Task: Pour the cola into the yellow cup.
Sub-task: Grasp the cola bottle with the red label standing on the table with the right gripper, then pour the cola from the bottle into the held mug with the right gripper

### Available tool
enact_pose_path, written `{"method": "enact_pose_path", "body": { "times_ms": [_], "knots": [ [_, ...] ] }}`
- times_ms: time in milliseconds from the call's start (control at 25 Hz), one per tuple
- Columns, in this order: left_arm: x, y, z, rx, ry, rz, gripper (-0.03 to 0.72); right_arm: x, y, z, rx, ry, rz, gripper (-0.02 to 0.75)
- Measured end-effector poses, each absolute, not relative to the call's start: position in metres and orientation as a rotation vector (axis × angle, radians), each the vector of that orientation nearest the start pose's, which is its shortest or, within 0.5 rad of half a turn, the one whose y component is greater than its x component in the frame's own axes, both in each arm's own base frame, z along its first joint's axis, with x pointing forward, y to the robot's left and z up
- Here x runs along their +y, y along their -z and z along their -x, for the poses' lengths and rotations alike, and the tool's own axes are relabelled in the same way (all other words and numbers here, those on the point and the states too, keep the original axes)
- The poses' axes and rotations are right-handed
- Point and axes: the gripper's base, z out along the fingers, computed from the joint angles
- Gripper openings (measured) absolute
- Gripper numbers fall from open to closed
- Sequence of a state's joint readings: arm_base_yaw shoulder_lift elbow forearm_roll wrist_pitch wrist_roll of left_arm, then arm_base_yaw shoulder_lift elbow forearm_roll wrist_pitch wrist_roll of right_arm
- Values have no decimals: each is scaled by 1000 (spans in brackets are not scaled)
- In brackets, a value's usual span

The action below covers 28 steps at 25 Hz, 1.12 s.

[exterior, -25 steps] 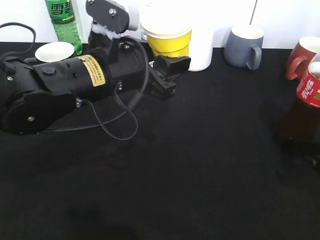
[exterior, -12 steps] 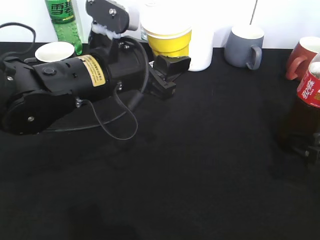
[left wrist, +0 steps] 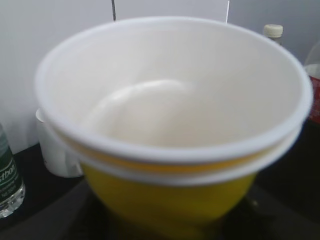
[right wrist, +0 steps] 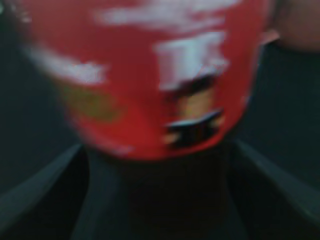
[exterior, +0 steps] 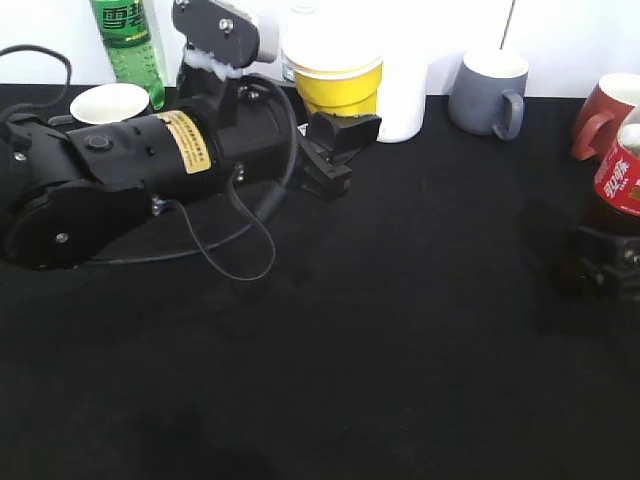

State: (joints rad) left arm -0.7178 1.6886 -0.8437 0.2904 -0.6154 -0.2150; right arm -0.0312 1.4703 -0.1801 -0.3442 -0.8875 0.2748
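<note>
The yellow cup (exterior: pixel 335 82), white inside, is at the back centre, its lower part between the fingers of my left gripper (exterior: pixel 336 138). It fills the left wrist view (left wrist: pixel 165 125), where the gripper is shut on its base. The cola (exterior: pixel 618 185), dark liquid under a red label, stands at the right edge. My right gripper (exterior: pixel 606 262) is at its lower body. In the blurred right wrist view the cola (right wrist: pixel 150 75) is very close. The right gripper (right wrist: pixel 157 152) is open, with a dark finger on each side of the bottle.
Along the back stand a green soda bottle (exterior: pixel 125 40), a black mug with white inside (exterior: pixel 110 103), a white container (exterior: pixel 405 95), a grey mug (exterior: pixel 487 92) and a red mug (exterior: pixel 605 115). The left arm's body (exterior: pixel 110 180) and its cable are held up above the black table (exterior: pixel 400 350).
My right gripper has come into view at the right edge and moved up and left to the cola's lower body. The left arm and the yellow cup have not moved.
</note>
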Motion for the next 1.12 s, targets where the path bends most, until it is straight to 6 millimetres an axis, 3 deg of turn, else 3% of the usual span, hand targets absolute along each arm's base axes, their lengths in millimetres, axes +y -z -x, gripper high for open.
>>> {"method": "enact_pose_path", "body": {
  "times_ms": [400,600,1120],
  "knots": [
    [-246,-228,-259,1606,649,-759,445,19,-161,-213,1683,-311,87,617],
    [-246,-228,-259,1606,649,-759,445,19,-161,-213,1682,-310,88,509],
    [-247,-228,-259,1596,651,-768,445,19,-161,-213,1683,-312,91,509]
  ]
}}
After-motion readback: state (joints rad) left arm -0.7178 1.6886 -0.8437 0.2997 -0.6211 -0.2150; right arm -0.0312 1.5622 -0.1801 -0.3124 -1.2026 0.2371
